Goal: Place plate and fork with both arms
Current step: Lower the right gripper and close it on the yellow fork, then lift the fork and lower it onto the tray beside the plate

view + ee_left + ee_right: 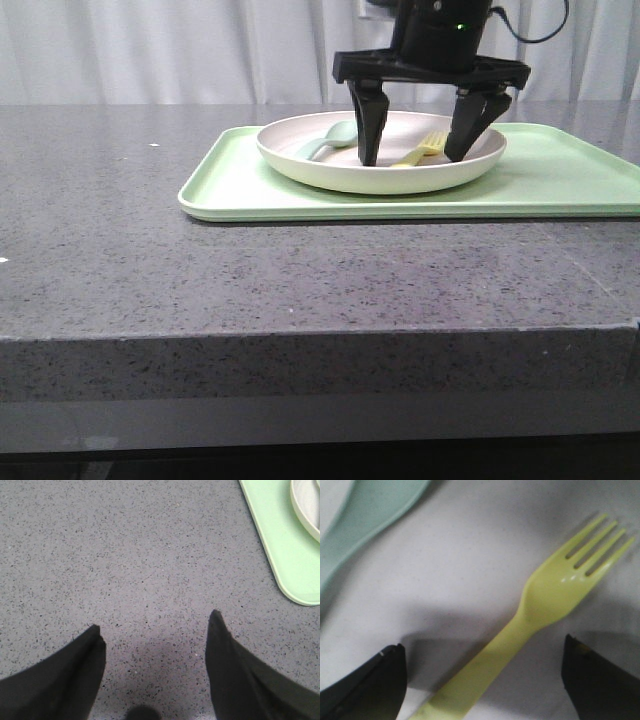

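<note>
- Grey speckled table: bare stone-look top across the left of the front view; same surface fills most of the left wrist view.
- Left gripper: seen only in the left wrist view; hovering over bare table, jaws part open, nothing between the two dark fingers.
- Light-green tray: flat on the table, right of centre in the front view, running off the right edge; rounded corner also caught in the left wrist view, well apart from the left gripper.
- Plate: cream, round, raised rim; sitting on the tray toward its left half. Sliver of rim visible in the left wrist view.
- Spoon: grey-green, lying in the plate on its left side, bowl toward the back; blurred at the edge of the right wrist view.
- Fork: yellow, lying flat on the plate floor, right of the spoon and apart from it, tines pointing back-right. Close up in the right wrist view.
- Right gripper: lowered into the plate from above, jaws released and wide, one finger on each side of the fork handle; neither finger touching the fork in the right wrist view.
</note>
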Robot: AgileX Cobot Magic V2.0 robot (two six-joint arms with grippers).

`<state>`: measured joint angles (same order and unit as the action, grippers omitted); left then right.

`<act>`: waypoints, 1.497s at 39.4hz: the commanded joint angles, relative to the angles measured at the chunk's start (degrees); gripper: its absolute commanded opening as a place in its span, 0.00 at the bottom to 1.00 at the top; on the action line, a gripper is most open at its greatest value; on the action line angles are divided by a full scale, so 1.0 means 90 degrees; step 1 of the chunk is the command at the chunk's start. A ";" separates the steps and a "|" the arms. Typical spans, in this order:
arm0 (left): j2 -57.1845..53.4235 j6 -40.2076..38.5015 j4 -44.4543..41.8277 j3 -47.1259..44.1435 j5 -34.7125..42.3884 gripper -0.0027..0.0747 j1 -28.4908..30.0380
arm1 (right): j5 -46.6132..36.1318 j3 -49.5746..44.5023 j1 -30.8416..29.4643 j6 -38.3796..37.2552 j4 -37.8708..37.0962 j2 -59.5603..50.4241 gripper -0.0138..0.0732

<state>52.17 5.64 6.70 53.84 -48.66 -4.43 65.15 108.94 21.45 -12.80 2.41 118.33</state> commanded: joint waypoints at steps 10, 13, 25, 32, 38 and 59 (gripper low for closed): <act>-0.0036 0.0006 0.0062 0.0170 0.0402 0.59 0.0020 | 0.0303 0.0232 0.0010 -0.0002 -0.0268 -0.0342 0.72; -0.0036 0.0006 0.0062 0.0170 0.0402 0.59 0.0020 | 0.0357 0.0232 0.0010 -0.0002 -0.0268 -0.0342 0.64; -0.0036 0.0006 0.0047 0.0170 0.0402 0.59 0.0020 | 0.0415 0.0232 0.0010 -0.0002 -0.0268 -0.0342 0.39; -0.0036 0.0006 0.0047 0.0170 0.0402 0.59 0.0020 | 0.0465 0.0232 0.0010 -0.0002 -0.0268 -0.0342 0.26; -0.0036 0.0006 0.0047 0.0170 0.0402 0.59 0.0020 | 0.0502 0.0232 0.0010 -0.0002 -0.0268 -0.0342 0.18; -0.0036 0.0006 0.0004 0.0170 0.0468 0.59 0.0020 | 0.0845 0.0371 -0.0147 0.0415 -0.0268 -0.1026 0.09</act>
<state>52.17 5.64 6.45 53.84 -48.58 -4.43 70.44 109.90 21.51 -11.23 0.77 115.94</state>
